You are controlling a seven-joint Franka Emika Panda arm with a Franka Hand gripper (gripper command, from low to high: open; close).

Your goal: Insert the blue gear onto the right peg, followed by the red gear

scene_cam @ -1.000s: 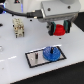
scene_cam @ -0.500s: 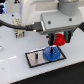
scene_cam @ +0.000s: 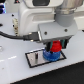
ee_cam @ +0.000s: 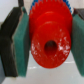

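My gripper (scene_cam: 56, 48) is shut on the red gear (scene_cam: 56, 47), holding it just over the blue gear (scene_cam: 49, 55). The blue gear lies on the grey plate with a black border (scene_cam: 33, 60). In the wrist view the red gear (ee_cam: 50, 44) fills the middle, its dark hub hole facing the camera. The teal pads (ee_cam: 21, 42) press its rim on both sides. Blue gear teeth (ee_cam: 42, 3) peek out past the red rim. The right peg is hidden by the gears.
The arm's white and grey body (scene_cam: 47, 17) looms over the plate and blocks the scene behind it. A black cable (scene_cam: 15, 36) runs in from the exterior view's left. White tabletop (scene_cam: 15, 72) surrounds the plate.
The gripper has come down with the red gear, from well above the plate to right over the blue gear. The blue gear has stayed on the plate.
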